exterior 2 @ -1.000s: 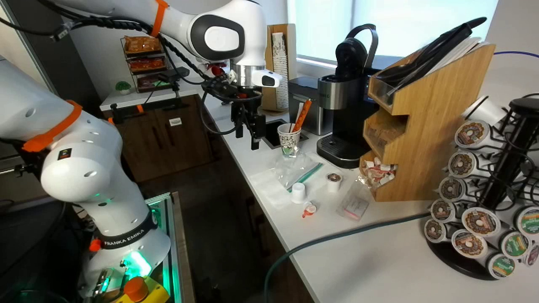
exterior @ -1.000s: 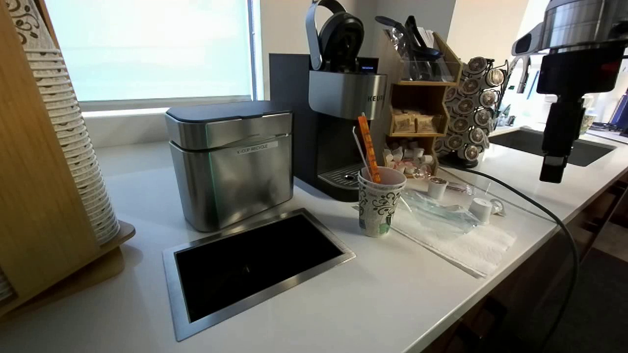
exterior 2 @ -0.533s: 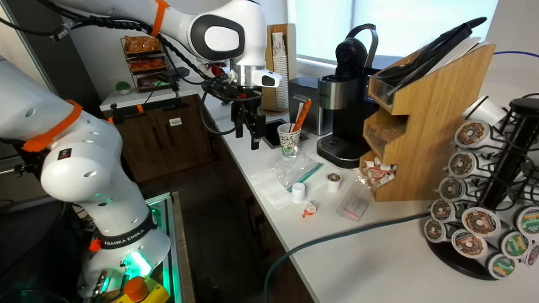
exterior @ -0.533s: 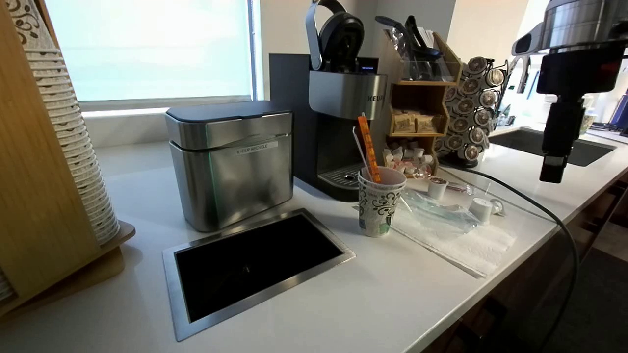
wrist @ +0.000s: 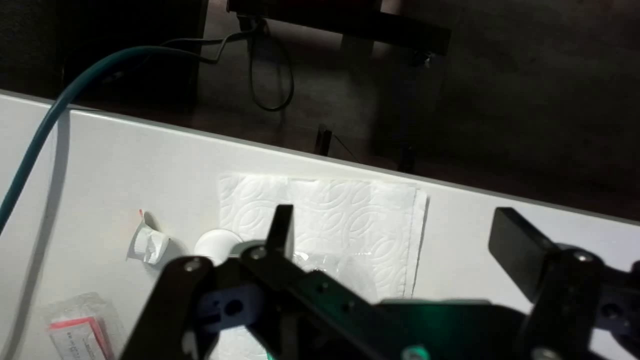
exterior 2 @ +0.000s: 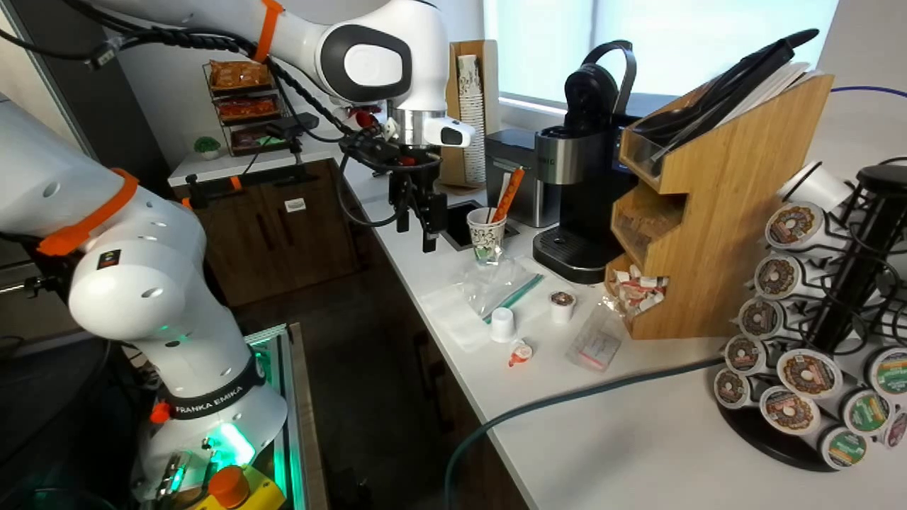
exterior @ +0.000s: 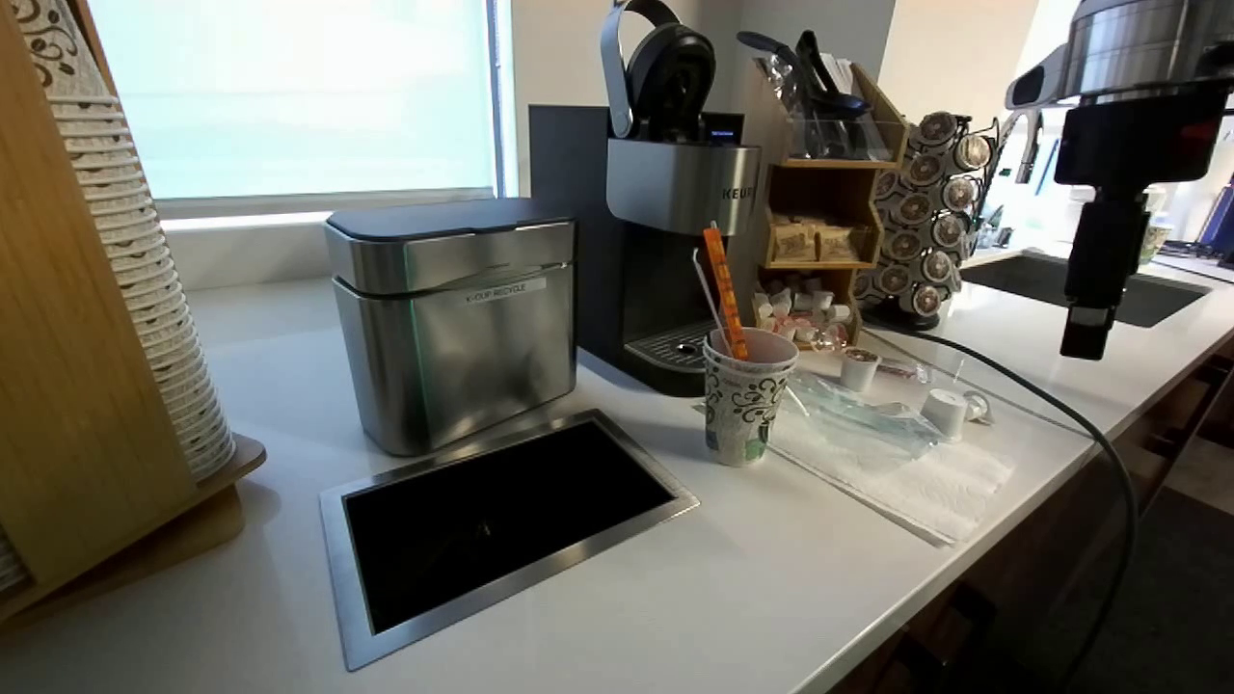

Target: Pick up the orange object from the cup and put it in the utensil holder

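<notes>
The orange object (exterior: 725,294) is a long thin stick leaning in the patterned white paper cup (exterior: 749,410), beside a pale stick. In an exterior view the orange object (exterior 2: 508,193) and the cup (exterior 2: 487,237) stand to the right of my gripper (exterior 2: 417,237). The gripper (wrist: 392,217) is open and empty in the wrist view, with its fingers wide apart above a paper towel. The orange object and cup are out of the wrist view. The utensil holder (exterior 2: 744,212) is a wooden caddy with black utensil handles at its top; it also shows in an exterior view (exterior: 779,217).
The coffee machine (exterior: 675,183) stands behind the cup. A steel bin (exterior: 463,337) and a counter opening (exterior: 511,520) lie beside it. A plastic bag (exterior 2: 499,287), small pods and a paper towel (wrist: 345,210) lie on the counter. A pod rack (exterior 2: 808,368) stands past the holder.
</notes>
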### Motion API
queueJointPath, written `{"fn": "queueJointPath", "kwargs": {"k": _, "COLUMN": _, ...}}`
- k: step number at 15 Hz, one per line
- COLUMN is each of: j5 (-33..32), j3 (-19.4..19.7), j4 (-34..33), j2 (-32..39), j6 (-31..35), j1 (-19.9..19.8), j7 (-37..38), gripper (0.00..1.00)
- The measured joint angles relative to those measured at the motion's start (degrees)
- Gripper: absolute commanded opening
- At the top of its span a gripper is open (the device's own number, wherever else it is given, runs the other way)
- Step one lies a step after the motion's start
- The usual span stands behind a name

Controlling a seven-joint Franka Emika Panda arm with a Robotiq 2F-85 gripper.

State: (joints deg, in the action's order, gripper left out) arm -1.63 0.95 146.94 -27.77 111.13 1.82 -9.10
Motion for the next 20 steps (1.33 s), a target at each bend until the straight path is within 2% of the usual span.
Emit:
{"fn": "queueJointPath", "kwargs": {"k": 3, "j5": 0.0, "j3": 0.0, "j4": -0.04, "j2": -0.04, "j6": 1.01, "j1": -0.07, "j7": 0.88, "gripper": 1.0}}
{"fn": "queueJointPath", "kwargs": {"k": 12, "j5": 0.6, "j3": -1.38, "j4": -0.99, "j2": -0.19, "j6": 23.21, "j1": -1.49, "j7": 16.12, "gripper": 1.0}}
{"fn": "queueJointPath", "kwargs": {"k": 17, "j5": 0.59, "j3": -1.62, "j4": -1.16, "j2": -0.16, "j6": 23.59, "j1": -1.59, "j7": 16.34, "gripper": 1.0}}
{"fn": "queueJointPath", "kwargs": {"k": 20, "j5": 0.73, "j3": -3.21, "j4": -1.78, "j2": 1.01, "j6": 26.11, "j1": -2.82, "j7": 24.08, "gripper": 1.0}}
